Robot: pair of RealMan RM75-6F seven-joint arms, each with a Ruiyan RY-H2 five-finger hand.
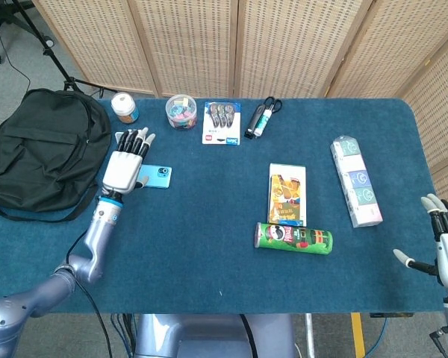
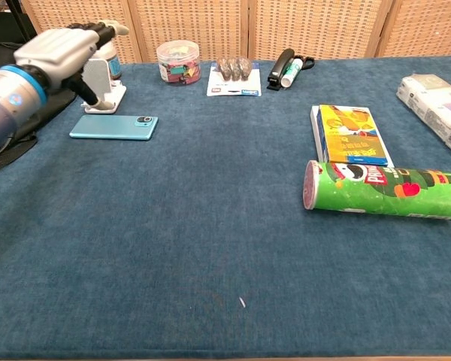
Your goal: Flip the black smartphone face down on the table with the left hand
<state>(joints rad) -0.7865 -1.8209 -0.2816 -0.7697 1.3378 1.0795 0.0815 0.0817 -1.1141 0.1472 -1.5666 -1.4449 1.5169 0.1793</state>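
Blue cloth (image 1: 209, 283) is lying open across the whole table top in your head view; the smartphone (image 1: 154, 177) is lying flat, teal back up, near the left edge beside the backpack (image 1: 41, 153). Your left hand (image 1: 125, 165) is hovering just over it, fingers apart, holding nothing. Your right hand (image 1: 446, 250) is hanging spread off the right edge.

From the chest, the smartphone (image 2: 113, 126) is lying apart from the raised left hand (image 2: 64, 51), with the white stand (image 2: 104, 86) just behind.
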